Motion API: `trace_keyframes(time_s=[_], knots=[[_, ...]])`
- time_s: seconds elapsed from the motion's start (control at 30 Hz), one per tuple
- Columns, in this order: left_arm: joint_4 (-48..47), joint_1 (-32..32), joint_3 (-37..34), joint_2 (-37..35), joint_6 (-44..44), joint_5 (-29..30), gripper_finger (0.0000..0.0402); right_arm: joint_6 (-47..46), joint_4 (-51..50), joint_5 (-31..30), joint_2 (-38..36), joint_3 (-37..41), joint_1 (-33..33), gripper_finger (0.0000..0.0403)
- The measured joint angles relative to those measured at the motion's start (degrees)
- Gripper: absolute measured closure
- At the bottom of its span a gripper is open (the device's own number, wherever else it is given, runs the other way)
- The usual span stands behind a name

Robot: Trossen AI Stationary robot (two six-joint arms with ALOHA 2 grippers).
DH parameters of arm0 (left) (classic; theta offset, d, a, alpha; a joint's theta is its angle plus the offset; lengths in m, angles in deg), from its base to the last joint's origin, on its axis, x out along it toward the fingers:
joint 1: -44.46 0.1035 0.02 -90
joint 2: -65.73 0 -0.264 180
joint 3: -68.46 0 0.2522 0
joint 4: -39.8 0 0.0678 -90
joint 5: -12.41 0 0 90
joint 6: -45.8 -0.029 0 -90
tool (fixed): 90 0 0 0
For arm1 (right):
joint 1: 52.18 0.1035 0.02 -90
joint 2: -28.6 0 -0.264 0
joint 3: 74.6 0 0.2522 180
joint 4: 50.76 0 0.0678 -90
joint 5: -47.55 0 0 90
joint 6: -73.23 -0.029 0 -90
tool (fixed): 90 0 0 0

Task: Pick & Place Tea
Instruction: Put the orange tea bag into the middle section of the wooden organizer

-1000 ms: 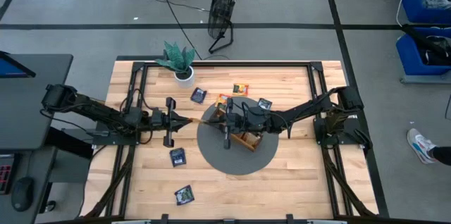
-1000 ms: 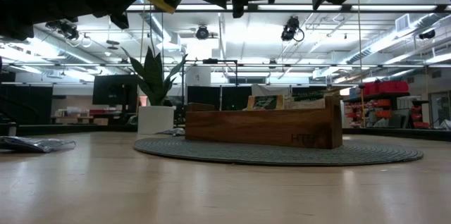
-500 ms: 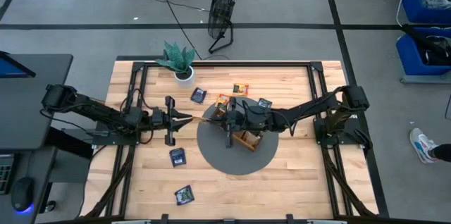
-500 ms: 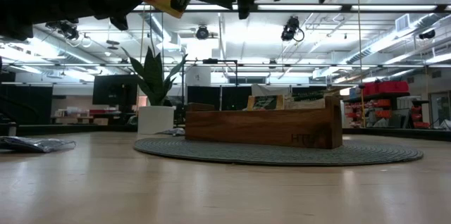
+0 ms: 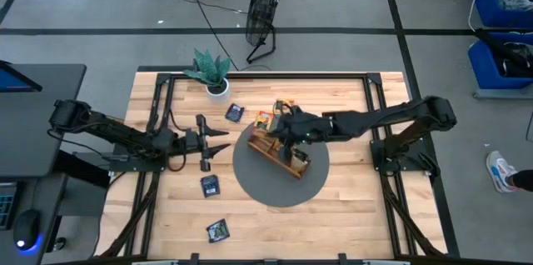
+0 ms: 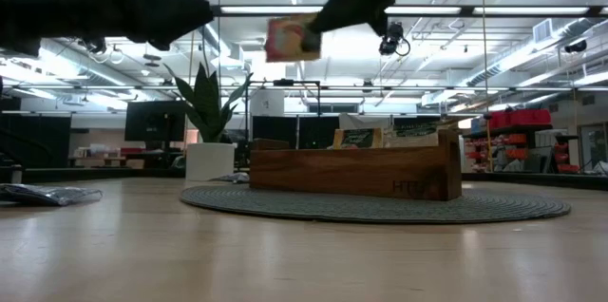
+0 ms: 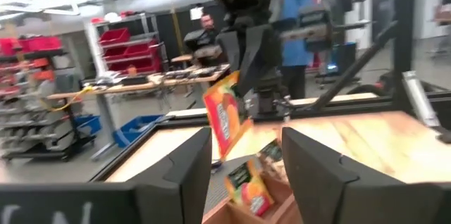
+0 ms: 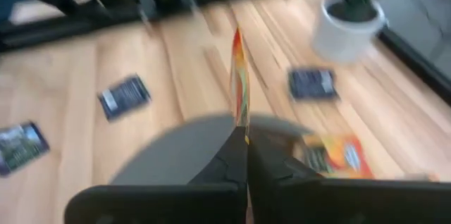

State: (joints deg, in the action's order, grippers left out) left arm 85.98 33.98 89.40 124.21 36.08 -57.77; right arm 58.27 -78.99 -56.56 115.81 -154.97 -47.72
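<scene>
Wooden surface [image 5: 333,215] fills the high view's middle, where we see our left gripper [image 5: 223,140] at centre-left, fingers spread and empty, and our right gripper [image 5: 277,125] over the wooden tray [image 5: 279,153]. Low view, upper centre: an orange tea sachet [image 6: 292,39] hangs aloft. Right wrist view: fingers [image 8: 229,155] pinch that sachet edge-on.

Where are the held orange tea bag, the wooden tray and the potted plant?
orange tea bag [image 6: 291,39], low view, middle of its face
wooden tray [image 6: 353,173], low view, front wall
potted plant [image 5: 216,89], high view, white pot
</scene>
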Motion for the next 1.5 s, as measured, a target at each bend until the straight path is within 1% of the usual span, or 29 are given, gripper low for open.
trace_keyframes(time_s=[0.13, 0.23, 0.33, 0.43, 0.63, 0.93, 1.1, 1.37, 1.5], knots=[[-1.47, 0.02, 0.0, 0.0, 0.05, 1.57, 0.0224, -3.71, -15.76, 0.56, 1.59, -7.74, -1.18, 0.0403], [-2.18, 0.02, -0.01, 0.0, 0.7, 3.08, 0.0224, -5.9, -24.8, 3.97, 2.64, -12.33, -2.53, 0.0403], [-3.13, 0.02, -0.02, -0.1, 0.25, 4.5, 0.0224, -7.38, -30.5, 7.75, 3.82, -15.65, -3.94, 0.0403], [-2.98, 0.02, -0.02, -0.15, 0.22, 4.56, 0.0224, -8.45, -35.73, 12.95, 5.78, -18.78, -5.59, 0.0403], [-3.09, 0.0, -0.02, -0.15, 0.2, 4.56, 0.0224, -8.54, -46.87, 20.65, 11.51, -25.79, -8.61, 0.0403], [-3.33, 0.0, -0.02, -0.15, 0.39, 4.53, 0.0225, -6.41, -60.44, 26.58, 22.74, -36.45, -11.3, 0.0403], [-3.33, 0.0, -0.02, -0.15, 0.48, 4.53, 0.0225, -4.03, -67.79, 27.25, 29.67, -43.16, -12.05, 0.0403], [-3.33, 0.02, -0.02, -0.15, 0.52, 4.49, 0.0225, -0.63, -73.95, 28.9, 38.25, -51.62, -12.94, 0.0403], [-3.94, 0.02, -0.02, -0.15, 0.52, 4.48, 0.0225, 0.32, -75.42, 29.69, 40.7, -53.03, -13.44, 0.0403]])
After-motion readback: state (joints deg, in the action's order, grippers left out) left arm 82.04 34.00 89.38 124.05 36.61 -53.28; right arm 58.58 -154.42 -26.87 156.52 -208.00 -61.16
